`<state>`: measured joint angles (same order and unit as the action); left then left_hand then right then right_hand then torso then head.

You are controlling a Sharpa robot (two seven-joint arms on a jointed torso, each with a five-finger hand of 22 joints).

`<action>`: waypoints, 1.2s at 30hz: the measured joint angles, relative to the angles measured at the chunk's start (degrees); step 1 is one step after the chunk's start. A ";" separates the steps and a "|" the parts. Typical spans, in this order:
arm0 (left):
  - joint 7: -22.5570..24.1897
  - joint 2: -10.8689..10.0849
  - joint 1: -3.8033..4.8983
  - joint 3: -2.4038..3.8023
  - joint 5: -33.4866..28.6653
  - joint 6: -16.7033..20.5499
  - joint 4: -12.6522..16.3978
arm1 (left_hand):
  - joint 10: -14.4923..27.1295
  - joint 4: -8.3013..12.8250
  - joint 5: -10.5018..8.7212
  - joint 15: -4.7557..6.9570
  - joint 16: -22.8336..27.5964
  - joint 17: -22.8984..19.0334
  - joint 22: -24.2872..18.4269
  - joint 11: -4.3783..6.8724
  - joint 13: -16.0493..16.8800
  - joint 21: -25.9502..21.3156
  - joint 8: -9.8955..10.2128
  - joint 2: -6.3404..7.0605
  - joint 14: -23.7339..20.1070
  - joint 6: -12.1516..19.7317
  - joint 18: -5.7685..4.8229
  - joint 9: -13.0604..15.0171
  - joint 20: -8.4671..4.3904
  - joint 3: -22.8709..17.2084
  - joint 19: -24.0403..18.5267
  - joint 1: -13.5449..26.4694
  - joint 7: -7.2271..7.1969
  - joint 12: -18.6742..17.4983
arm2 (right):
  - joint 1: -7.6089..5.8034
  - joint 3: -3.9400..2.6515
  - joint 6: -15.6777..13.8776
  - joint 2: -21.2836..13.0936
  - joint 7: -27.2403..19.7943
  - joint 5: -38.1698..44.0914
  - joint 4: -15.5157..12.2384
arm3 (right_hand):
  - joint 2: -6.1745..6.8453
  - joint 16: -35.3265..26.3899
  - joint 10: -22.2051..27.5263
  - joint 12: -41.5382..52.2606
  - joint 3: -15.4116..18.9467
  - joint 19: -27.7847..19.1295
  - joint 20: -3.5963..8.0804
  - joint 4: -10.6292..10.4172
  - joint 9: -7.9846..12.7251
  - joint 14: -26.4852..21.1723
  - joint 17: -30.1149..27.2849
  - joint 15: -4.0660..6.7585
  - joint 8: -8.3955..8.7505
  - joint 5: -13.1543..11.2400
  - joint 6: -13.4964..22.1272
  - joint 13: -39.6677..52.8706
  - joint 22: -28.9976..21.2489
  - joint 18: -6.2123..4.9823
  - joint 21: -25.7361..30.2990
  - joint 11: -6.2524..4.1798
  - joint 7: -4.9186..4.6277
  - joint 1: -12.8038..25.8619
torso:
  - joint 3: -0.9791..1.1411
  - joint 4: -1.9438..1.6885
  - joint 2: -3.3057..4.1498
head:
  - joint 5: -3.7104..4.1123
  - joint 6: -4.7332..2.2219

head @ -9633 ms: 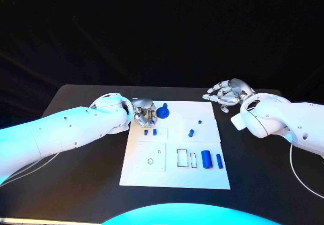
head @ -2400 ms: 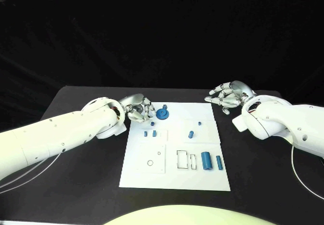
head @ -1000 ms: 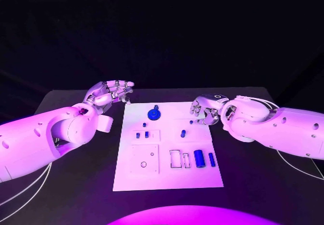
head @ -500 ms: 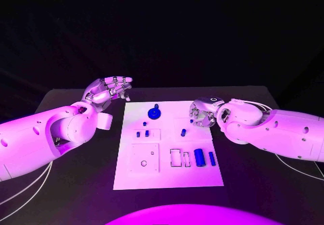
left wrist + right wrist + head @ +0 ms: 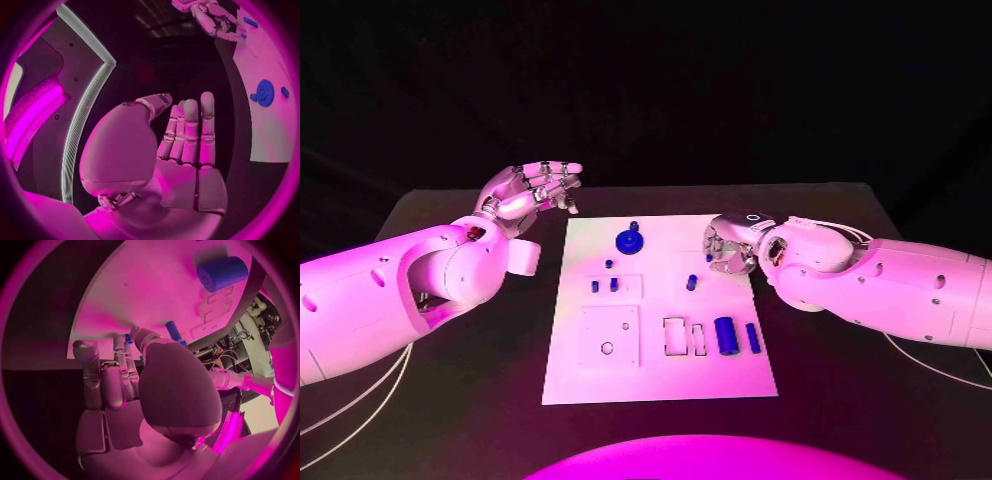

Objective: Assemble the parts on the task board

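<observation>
Assembly looks barely begun: blue parts [image 5: 726,335] lie loose on the white board [image 5: 661,375] mid-tabletop, left hand [image 5: 528,193] empty and raised, right hand [image 5: 727,247] empty, fingers curled over the board's far right.

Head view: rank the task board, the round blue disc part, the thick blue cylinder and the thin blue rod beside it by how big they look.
1. task board
2. round blue disc part and thick blue cylinder: they look alike, so no ranking; the disc is farther from the camera.
3. thin blue rod
</observation>
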<state>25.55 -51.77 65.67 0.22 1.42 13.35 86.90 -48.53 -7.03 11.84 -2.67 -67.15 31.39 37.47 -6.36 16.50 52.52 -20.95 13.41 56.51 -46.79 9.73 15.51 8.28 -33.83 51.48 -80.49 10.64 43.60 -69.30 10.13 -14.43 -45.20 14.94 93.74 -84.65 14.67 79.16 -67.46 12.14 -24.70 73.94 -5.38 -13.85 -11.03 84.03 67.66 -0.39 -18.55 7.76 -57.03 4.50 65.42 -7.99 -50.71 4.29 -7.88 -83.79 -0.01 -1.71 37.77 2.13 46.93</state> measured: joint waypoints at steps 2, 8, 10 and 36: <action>0.00 0.00 0.00 0.00 0.02 0.00 -0.02 | 0.00 0.00 0.00 0.00 0.00 0.00 0.00 0.00 0.00 0.00 0.00 0.00 0.00 0.00 -0.01 0.00 0.00 0.00 0.00 0.00 0.00 0.00 | 0.03 -0.03 -0.09 0.15 -0.02 -0.07 0.13 | 0.02 0.00 0.00 0.00 -0.23 0.16 0.16 0.09 0.00 0.00 0.07 0.00 0.00 0.00 -0.22 -0.06 0.08 0.00 -0.02 0.00 -0.16 0.02 | 0.02 0.00 0.00 | 0.00 0.00; -0.01 0.00 0.00 -0.01 0.10 0.00 -0.08 | 0.00 0.00 0.00 0.00 0.00 0.00 0.00 0.00 0.00 0.00 0.00 0.00 0.00 0.00 0.00 0.00 0.00 0.00 0.00 0.00 0.00 0.00 | 0.09 -0.06 -0.26 0.40 -0.09 -0.31 0.43 | -0.82 0.30 -0.52 -0.30 -1.97 0.56 0.15 0.01 -0.07 -0.04 0.48 0.38 0.00 0.00 -0.71 -0.08 0.62 0.00 -0.71 -0.30 -0.08 -0.05 | 0.03 -0.02 0.00 | 0.04 0.07; -0.03 0.00 0.00 -0.01 0.13 0.00 -0.08 | 0.00 0.00 0.00 0.00 0.00 -0.02 0.00 0.00 -0.04 0.00 0.00 0.00 0.00 0.00 0.00 0.00 0.00 0.00 0.00 0.00 0.00 0.00 | 0.11 -0.07 -0.31 0.44 -0.11 -0.41 0.49 | -1.00 0.30 -0.55 -0.31 -2.28 0.57 0.15 0.02 -0.13 0.00 0.53 0.42 0.00 0.00 -0.72 -0.08 0.67 0.00 -0.86 -0.27 -0.07 0.13 | 0.02 -0.02 0.00 | 0.04 0.09; -0.58 -0.24 0.00 -0.02 1.53 -0.01 -0.14 | 0.00 0.00 0.00 -0.20 0.00 -0.10 -0.04 0.00 -0.17 0.00 0.00 0.00 -0.20 0.40 0.00 -0.09 0.00 0.32 0.00 0.00 -0.01 -0.23 | 0.31 -0.14 -0.54 1.01 0.07 -0.83 0.95 | -3.76 1.09 -3.86 -1.86 -11.28 2.11 0.47 5.06 -1.93 -0.21 1.90 1.03 -0.51 -0.60 -2.71 -0.04 4.11 0.00 -4.55 -0.97 0.68 0.93 | -0.10 -0.04 -0.05 | 0.17 0.34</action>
<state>24.97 -52.01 65.67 0.20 2.95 13.34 86.76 -48.53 -7.03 11.83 -2.88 -67.15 31.30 37.43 -6.36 16.34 52.52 -20.95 13.41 56.30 -46.39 9.73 15.42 8.28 -33.52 51.48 -80.49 10.63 43.36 -68.99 9.99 -14.97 -44.19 15.00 92.92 -83.70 10.92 80.25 -71.32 10.27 -35.98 76.05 -4.91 -8.78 -12.97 83.82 69.56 0.64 -19.06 7.15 -59.74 4.46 69.52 -7.99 -55.26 3.32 -7.20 -82.85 -0.12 -1.75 37.72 2.30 47.26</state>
